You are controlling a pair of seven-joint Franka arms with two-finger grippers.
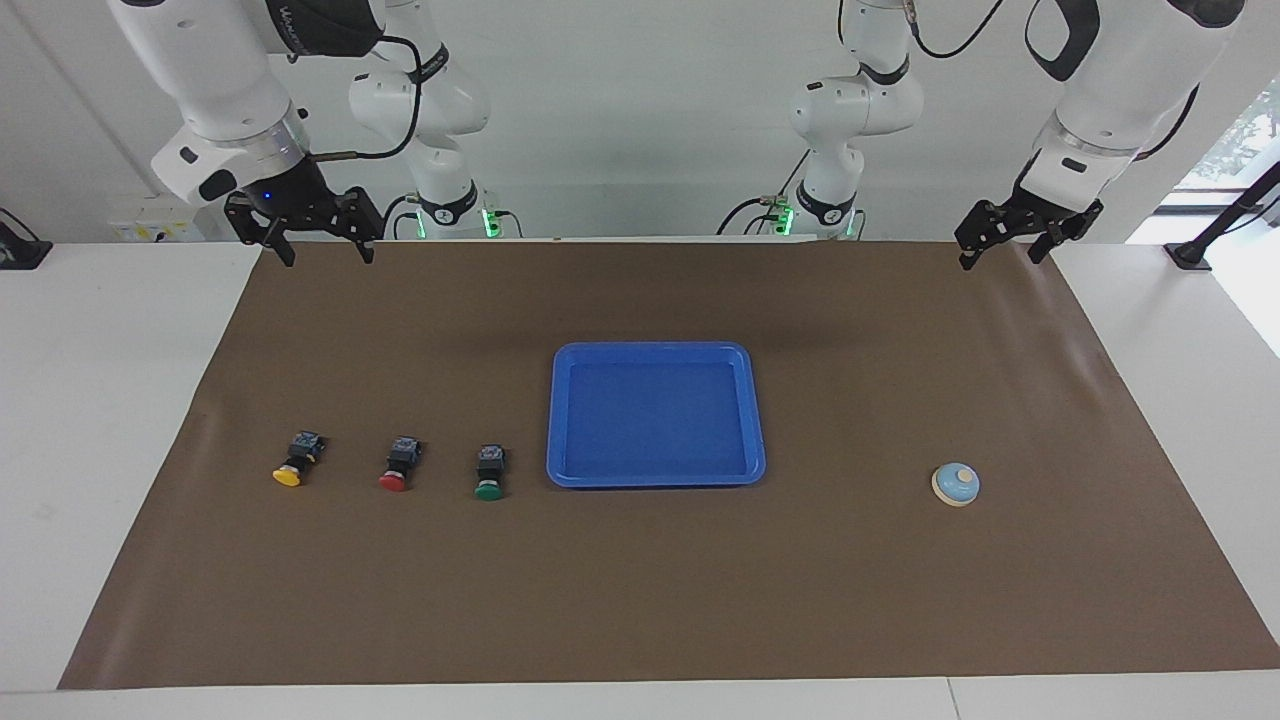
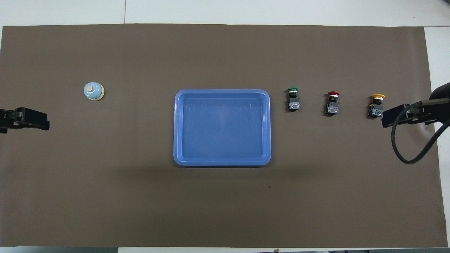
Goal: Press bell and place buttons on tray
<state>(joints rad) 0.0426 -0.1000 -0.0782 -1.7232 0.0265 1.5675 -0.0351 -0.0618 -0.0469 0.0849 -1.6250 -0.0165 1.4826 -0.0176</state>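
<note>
The blue tray [image 1: 655, 348] [image 2: 222, 92] lies at the middle of the brown mat with nothing in it. Three buttons lie on their sides in a row beside it, toward the right arm's end: green [image 1: 489, 473] [image 2: 293, 99] closest to the tray, then red [image 1: 399, 466] [image 2: 333, 103], then yellow [image 1: 297, 460] [image 2: 376, 105]. The light-blue bell [image 1: 956, 484] [image 2: 94, 91] stands alone toward the left arm's end. My right gripper [image 1: 325, 255] [image 2: 390, 119] hangs open, raised over the mat's edge by the robots. My left gripper [image 1: 1000, 258] [image 2: 35, 121] hangs open over that edge too, holding nothing.
A brown mat [image 1: 640, 600] covers most of the white table [image 1: 100, 400]. A black cable [image 2: 407, 154] loops down from the right arm's wrist. Black mounts sit at the table's corners by the robots.
</note>
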